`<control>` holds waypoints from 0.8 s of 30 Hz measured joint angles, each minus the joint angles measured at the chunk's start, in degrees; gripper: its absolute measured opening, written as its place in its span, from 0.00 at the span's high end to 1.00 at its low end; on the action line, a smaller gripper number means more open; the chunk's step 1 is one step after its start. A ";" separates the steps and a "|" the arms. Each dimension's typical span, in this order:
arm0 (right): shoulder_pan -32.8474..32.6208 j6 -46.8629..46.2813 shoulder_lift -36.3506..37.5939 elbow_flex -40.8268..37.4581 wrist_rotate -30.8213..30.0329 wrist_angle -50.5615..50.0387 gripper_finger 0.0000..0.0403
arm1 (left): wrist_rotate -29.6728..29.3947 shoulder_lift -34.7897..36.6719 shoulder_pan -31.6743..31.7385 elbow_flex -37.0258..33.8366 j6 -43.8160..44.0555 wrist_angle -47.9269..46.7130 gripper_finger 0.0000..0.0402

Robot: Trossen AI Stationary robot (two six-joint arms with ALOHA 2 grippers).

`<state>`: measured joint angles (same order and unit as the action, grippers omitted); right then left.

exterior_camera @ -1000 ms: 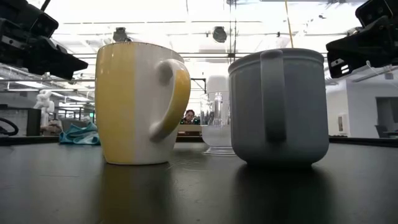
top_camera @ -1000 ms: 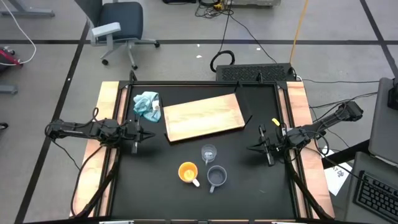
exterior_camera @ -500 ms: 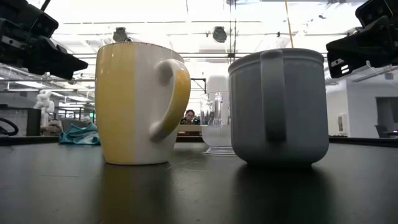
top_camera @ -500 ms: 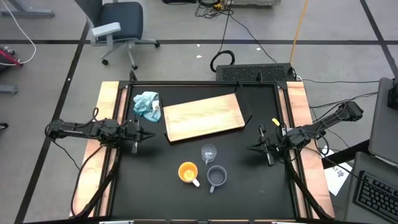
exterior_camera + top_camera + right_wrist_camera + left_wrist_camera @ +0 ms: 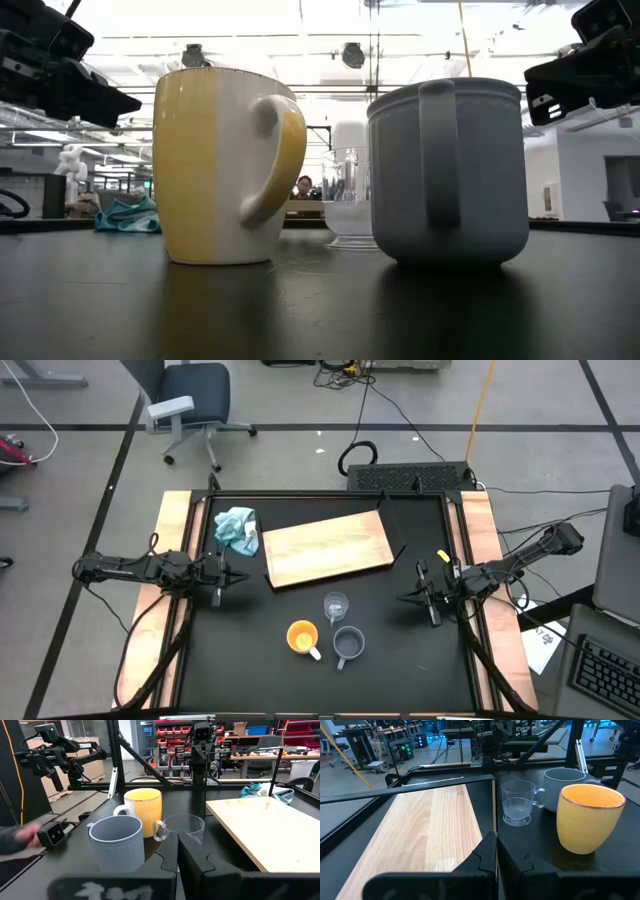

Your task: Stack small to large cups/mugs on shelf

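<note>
An orange mug (image 5: pixel 302 637) with a pale handle, a grey-blue mug (image 5: pixel 347 645) and a smaller clear glass cup (image 5: pixel 335 605) stand upright on their bases on the black tabletop, near the front middle. The light-wood shelf board (image 5: pixel 328 548) lies flat behind them. My left gripper (image 5: pixel 232 575) is shut and empty at the table's left side. My right gripper (image 5: pixel 410 597) is shut and empty at the right side. In the left wrist view the glass cup (image 5: pixel 518 802) stands between the board (image 5: pixel 427 832) and the orange mug (image 5: pixel 589 818).
A light-blue cloth (image 5: pixel 238 527) lies at the board's far left corner. Pale wooden side rails (image 5: pixel 172 590) run along both table sides. The clear glass cup stands on the table beyond the grey-blue mug (image 5: pixel 117 841). A blurred hand (image 5: pixel 15 840) shows at the right wrist view's left edge.
</note>
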<state>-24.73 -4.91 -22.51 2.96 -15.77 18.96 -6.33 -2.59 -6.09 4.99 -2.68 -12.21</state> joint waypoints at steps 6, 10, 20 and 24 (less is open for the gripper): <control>0.00 0.00 0.00 0.00 0.02 0.00 1.00 | 0.00 -0.02 0.00 -0.02 -0.01 0.00 0.96; 0.00 0.00 0.01 0.00 0.02 0.00 1.00 | 0.00 -0.01 0.00 0.00 0.00 0.00 0.96; 0.00 0.02 0.01 0.00 0.02 0.00 1.00 | 0.00 -0.02 0.00 -0.02 0.00 0.18 0.96; 0.00 0.00 -0.01 0.00 0.00 0.00 1.00 | 0.00 0.00 0.00 -0.02 0.00 3.36 0.96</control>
<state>-24.73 -4.91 -22.52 2.96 -15.77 18.96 -6.33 -2.59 -6.09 4.97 -2.68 -8.85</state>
